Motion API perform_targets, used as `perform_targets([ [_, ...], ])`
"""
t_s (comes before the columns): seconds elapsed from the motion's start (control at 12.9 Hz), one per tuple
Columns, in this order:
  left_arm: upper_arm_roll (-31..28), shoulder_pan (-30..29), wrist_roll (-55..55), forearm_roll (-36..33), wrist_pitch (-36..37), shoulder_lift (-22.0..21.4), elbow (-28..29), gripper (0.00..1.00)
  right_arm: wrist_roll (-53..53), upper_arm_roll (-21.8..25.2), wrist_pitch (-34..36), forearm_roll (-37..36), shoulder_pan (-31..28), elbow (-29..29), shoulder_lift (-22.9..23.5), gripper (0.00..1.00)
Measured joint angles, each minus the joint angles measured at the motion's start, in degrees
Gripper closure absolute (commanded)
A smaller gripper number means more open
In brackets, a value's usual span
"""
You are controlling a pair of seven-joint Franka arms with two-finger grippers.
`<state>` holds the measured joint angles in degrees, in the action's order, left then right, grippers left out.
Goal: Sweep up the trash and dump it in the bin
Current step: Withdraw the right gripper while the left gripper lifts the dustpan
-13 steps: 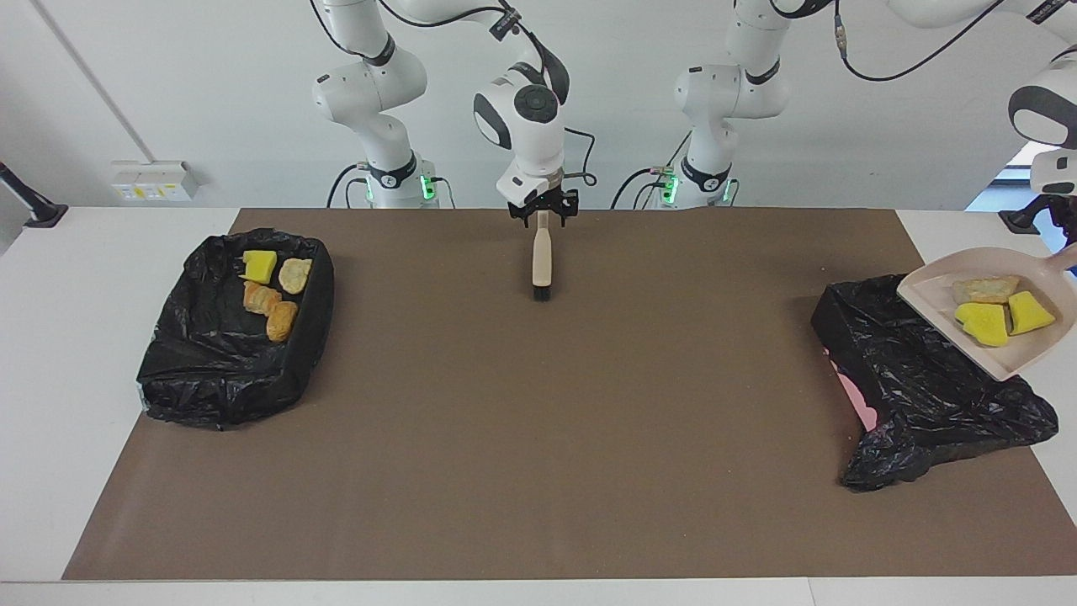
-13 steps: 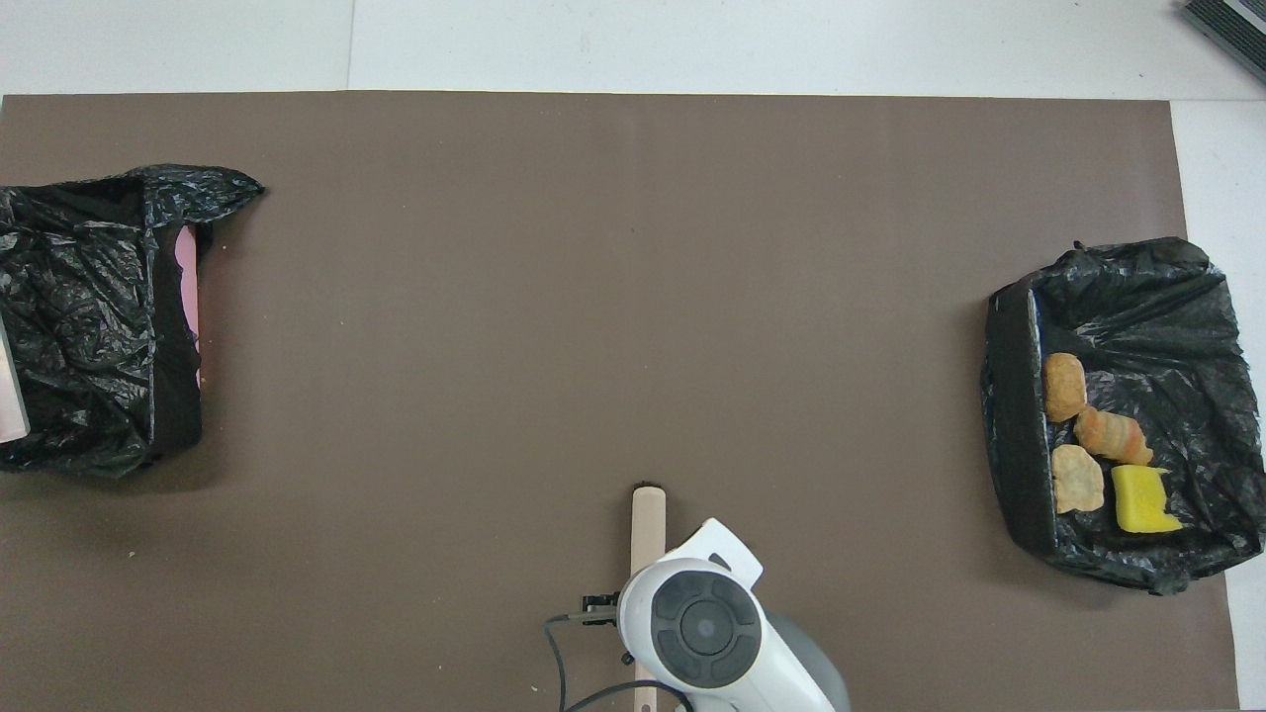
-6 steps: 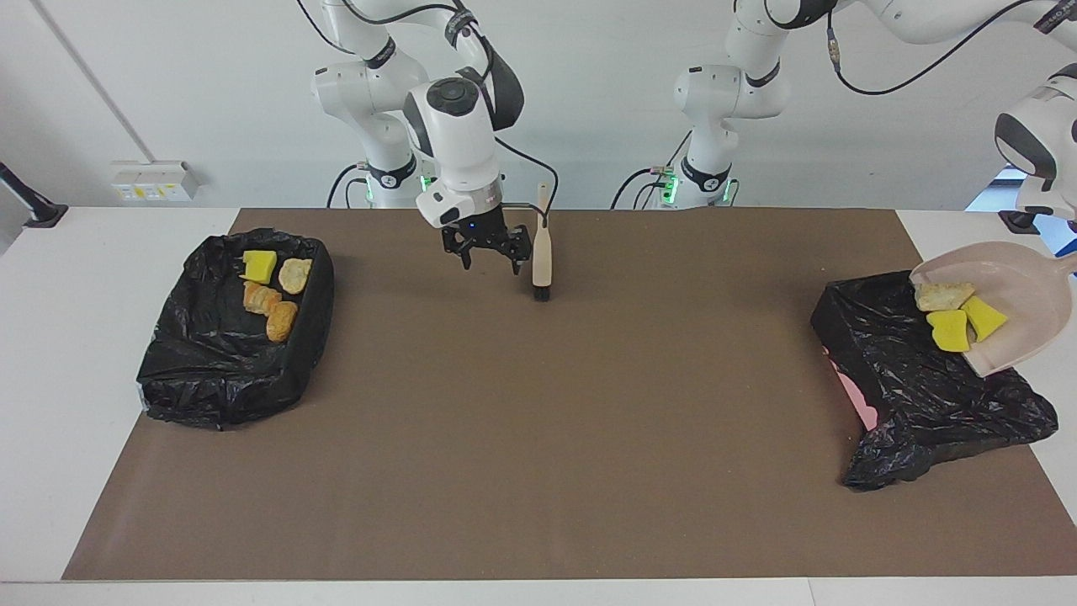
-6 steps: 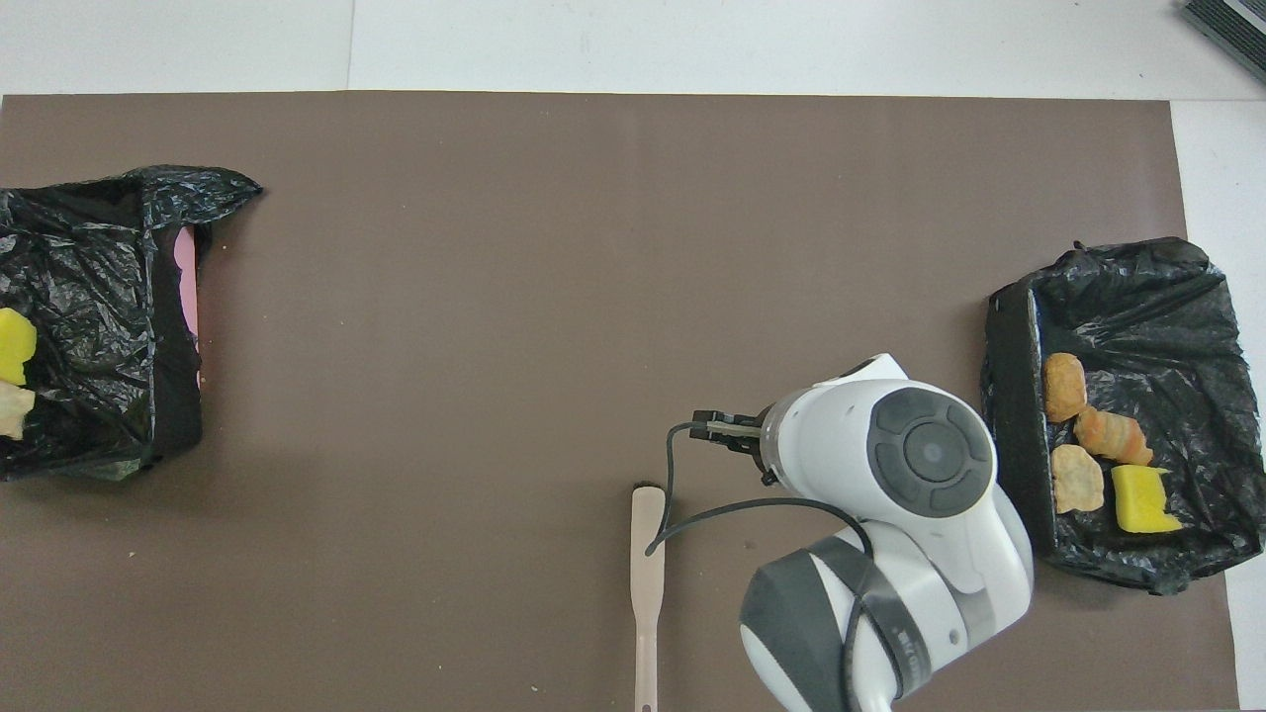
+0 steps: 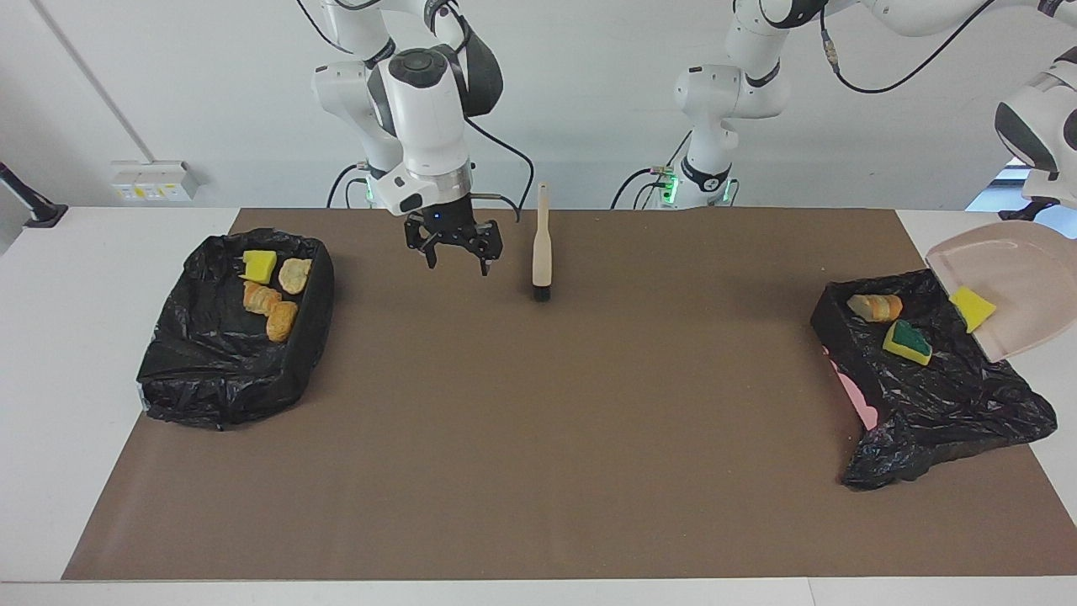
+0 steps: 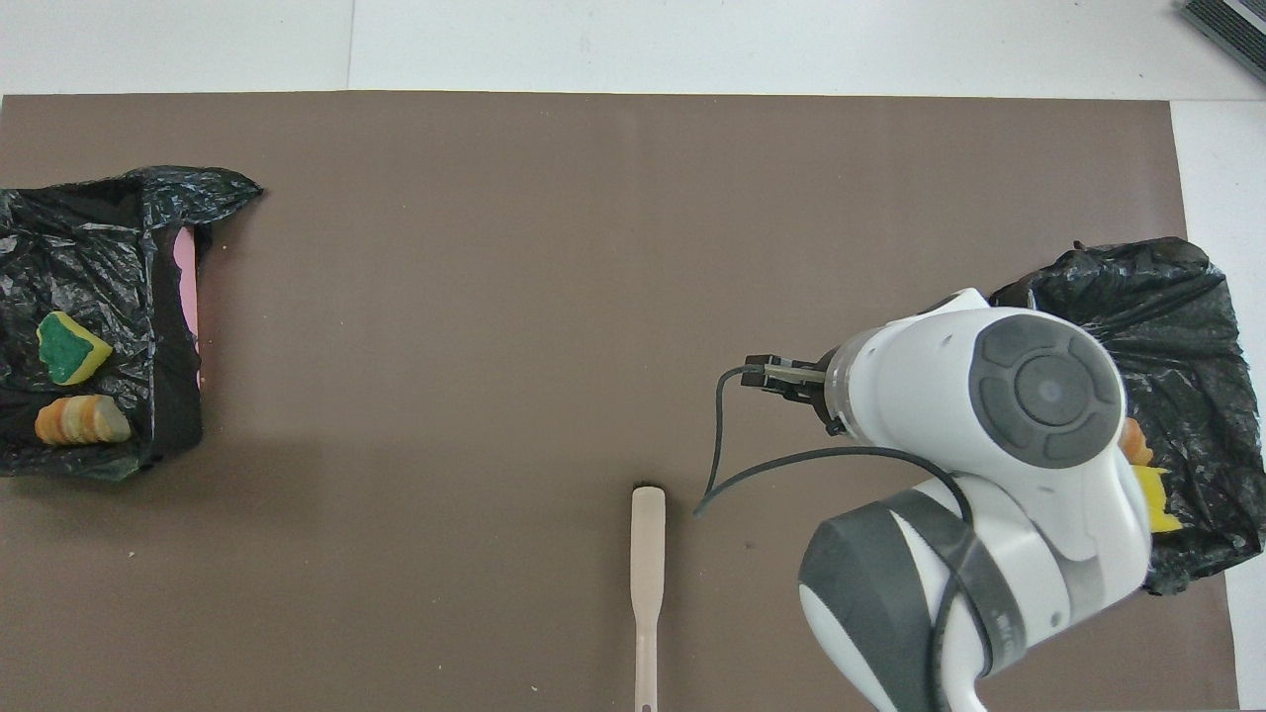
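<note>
My left arm holds the pink dustpan [image 5: 1014, 282] tilted over the black-lined bin [image 5: 942, 396] at its end of the table; the handle and my left gripper are cut off by the frame's edge. A tan-orange lump [image 5: 875, 307] and a green-backed sponge [image 5: 907, 341] lie in that bin, and both show in the overhead view, the sponge [image 6: 71, 346] and the lump [image 6: 81, 422]. A yellow sponge [image 5: 972, 307] sits at the dustpan's lip. My right gripper [image 5: 454, 251] is open and empty, up over the mat beside the brush [image 5: 543, 252].
A second black-lined bin [image 5: 227, 370] at the right arm's end holds a yellow sponge [image 5: 259, 266] and three tan-orange lumps [image 5: 282, 318]. The brush stands upright on the brown mat [image 5: 538, 438]. In the overhead view my right arm [image 6: 989, 475] covers part of that bin [image 6: 1187, 297].
My right gripper let go of the brush and moved off toward the bin at its end. The dustpan tipped further; the lump and the green-backed sponge slid into the bin.
</note>
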<state>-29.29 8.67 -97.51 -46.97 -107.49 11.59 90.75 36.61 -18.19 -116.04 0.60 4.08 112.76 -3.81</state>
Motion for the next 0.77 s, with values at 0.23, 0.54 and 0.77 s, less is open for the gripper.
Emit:
perform_targets([
  [0.23,4.29,0.09,0.91,-3.16,5.55,0.02,-1.08,1.0,-2.03,0.04,4.4,-0.1,-1.94,-5.75,-0.19,0.0],
  [0.54,7.04,0.0,4.88,-1.03,7.93,-0.41,-1.68,1.0,-14.46,7.36,10.72,-0.22,-2.29,-12.75,-0.3,0.0],
  [0.77,10.88,-0.1,13.47,8.24,12.75,-1.98,-2.04,1.0,-23.19,17.45,17.43,-0.22,0.93,-18.1,-0.31,0.0],
])
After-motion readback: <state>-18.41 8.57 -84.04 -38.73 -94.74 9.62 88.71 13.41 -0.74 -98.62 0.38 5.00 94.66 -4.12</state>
